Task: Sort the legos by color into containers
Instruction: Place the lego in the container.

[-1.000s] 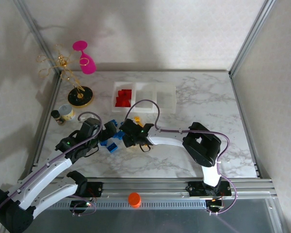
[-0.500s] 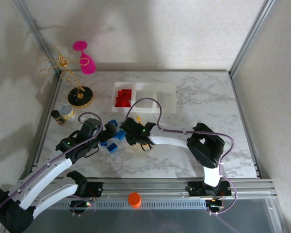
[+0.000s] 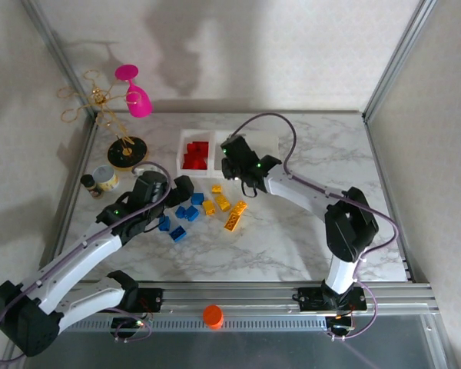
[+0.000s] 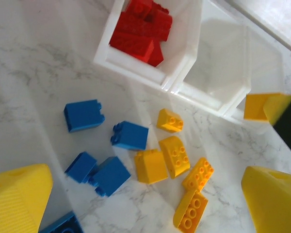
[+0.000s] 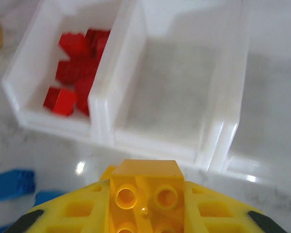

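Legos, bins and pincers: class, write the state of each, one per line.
Left pincer, open.
Right pincer, shut on yellow lego.
Left bin, holds red legos.
Middle bin, empty.
Right bin, empty where visible.
Blue legos, loose on table.
Other yellow legos, loose on table.

You are working in a robotics test cell, not a home: the marble-patterned table (image 3: 307, 246) sits boxed in by plain pale wall panels (image 3: 253, 54) held in aluminium posts (image 3: 396, 65). Along its near edge runs a slotted aluminium rail (image 3: 246, 295) with two arm bases (image 3: 326, 298) bolted on, and purple cables (image 3: 280, 121) loop loose over the arms.
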Robot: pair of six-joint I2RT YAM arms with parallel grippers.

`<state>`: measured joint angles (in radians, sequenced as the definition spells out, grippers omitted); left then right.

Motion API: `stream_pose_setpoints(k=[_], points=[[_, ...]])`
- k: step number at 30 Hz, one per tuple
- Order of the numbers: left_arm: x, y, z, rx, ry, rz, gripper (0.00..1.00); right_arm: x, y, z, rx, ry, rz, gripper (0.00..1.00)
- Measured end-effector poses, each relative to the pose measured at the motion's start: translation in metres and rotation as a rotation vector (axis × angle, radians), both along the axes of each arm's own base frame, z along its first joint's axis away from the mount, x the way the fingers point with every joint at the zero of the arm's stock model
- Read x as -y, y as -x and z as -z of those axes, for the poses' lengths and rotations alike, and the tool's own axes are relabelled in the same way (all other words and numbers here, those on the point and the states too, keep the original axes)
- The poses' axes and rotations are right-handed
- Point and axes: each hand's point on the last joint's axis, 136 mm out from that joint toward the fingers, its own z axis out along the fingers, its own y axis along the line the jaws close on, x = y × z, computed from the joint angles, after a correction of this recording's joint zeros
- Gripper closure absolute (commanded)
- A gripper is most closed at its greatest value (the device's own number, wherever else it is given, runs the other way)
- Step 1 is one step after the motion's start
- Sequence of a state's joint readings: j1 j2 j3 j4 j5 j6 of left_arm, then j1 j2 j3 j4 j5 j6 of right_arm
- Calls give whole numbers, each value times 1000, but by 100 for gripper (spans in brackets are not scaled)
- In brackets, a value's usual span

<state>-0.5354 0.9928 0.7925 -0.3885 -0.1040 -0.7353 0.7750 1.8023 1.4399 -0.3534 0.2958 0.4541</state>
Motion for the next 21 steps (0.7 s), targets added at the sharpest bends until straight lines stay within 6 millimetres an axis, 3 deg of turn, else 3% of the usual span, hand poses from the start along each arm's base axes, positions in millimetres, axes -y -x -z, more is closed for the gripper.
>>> stream_pose_setpoints(k=[13, 16, 21], points=[[22, -43, 12, 14, -32, 7, 0, -17, -116, 36, 62, 41, 35, 69], [25, -48, 17, 6, -38, 7, 0, -20, -134, 42, 75, 49, 37, 64], [27, -52, 17, 8, -39, 5, 1, -25, -145, 49, 81, 65, 24, 55]])
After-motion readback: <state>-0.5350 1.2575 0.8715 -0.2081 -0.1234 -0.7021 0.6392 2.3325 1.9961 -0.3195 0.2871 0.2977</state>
